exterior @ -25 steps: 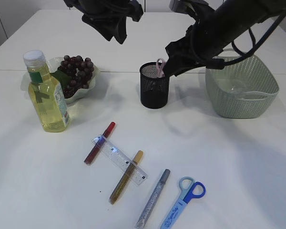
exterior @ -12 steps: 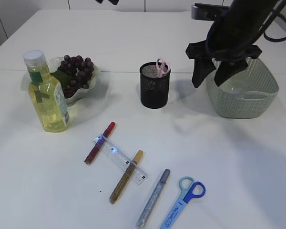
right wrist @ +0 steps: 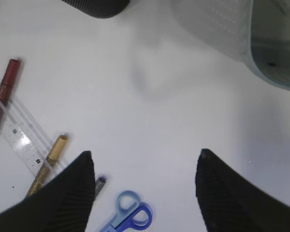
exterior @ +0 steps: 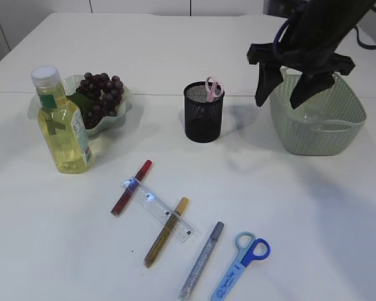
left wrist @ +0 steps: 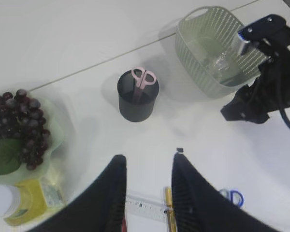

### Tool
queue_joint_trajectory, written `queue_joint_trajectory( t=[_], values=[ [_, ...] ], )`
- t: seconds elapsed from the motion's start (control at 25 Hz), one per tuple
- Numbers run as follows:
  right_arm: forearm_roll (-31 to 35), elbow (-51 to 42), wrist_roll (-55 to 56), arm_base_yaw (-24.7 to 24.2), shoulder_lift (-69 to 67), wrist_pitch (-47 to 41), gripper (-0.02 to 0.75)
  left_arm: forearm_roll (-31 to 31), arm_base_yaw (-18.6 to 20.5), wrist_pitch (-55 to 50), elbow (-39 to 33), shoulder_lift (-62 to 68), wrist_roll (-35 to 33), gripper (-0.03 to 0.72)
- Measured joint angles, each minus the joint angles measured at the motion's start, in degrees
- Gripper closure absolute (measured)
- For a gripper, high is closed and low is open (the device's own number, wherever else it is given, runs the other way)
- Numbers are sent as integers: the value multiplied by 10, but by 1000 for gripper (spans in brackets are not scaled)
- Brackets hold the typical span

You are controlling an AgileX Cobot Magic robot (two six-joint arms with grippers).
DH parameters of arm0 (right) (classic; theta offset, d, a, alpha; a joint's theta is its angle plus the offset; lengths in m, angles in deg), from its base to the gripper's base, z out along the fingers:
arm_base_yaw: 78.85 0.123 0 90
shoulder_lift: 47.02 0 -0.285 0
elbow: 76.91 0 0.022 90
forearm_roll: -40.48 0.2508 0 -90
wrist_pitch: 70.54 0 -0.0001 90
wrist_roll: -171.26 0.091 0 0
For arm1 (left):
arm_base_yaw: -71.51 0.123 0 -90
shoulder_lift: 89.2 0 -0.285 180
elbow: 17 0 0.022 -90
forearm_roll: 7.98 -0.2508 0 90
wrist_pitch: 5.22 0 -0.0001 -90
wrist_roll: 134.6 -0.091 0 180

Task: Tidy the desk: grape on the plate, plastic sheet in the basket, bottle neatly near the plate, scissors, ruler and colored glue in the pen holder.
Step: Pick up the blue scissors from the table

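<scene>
Grapes (exterior: 100,94) lie on the pale green plate (exterior: 120,113), with the yellow bottle (exterior: 61,122) upright just in front of it. The black mesh pen holder (exterior: 203,113) holds pink scissors (exterior: 211,88). A clear plastic sheet (exterior: 313,116) lies in the green basket (exterior: 338,141). Near the front lie the clear ruler (exterior: 158,210), red glue (exterior: 131,187), gold glue (exterior: 165,232), silver glue (exterior: 201,260) and blue scissors (exterior: 241,266). My right gripper (exterior: 281,97) hangs open and empty beside the basket's left rim. My left gripper (left wrist: 149,158) is open, empty and high above the table.
The right arm (left wrist: 266,92) stands over the basket's near side. Under the right gripper (right wrist: 145,153) the white tabletop is bare between the pen holder and the blue scissors (right wrist: 128,215). The ruler rests across the red and gold glue tubes.
The right arm swung from the pen holder to the basket's left side and its jaws opened wider. The left arm has left the exterior view at the top.
</scene>
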State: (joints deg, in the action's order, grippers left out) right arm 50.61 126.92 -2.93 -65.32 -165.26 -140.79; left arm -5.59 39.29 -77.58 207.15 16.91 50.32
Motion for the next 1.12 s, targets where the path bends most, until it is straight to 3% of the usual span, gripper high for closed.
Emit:
queue_joint_trajectory(
  t=[0.28,0.44,0.8,1.12],
  values=[
    [1,-73,70,5,92,-1,225,1,0,-2,-99,-83,0,446],
    [-9,-152,120,32,163,-2,225,1,0,-2,-134,-125,0,446],
    [-68,-283,292,137,285,-3,225,2,0,-2,-150,-168,0,446],
    [-54,-354,404,151,291,4,226,3,0,-2,-151,-172,-8,446]
  ],
)
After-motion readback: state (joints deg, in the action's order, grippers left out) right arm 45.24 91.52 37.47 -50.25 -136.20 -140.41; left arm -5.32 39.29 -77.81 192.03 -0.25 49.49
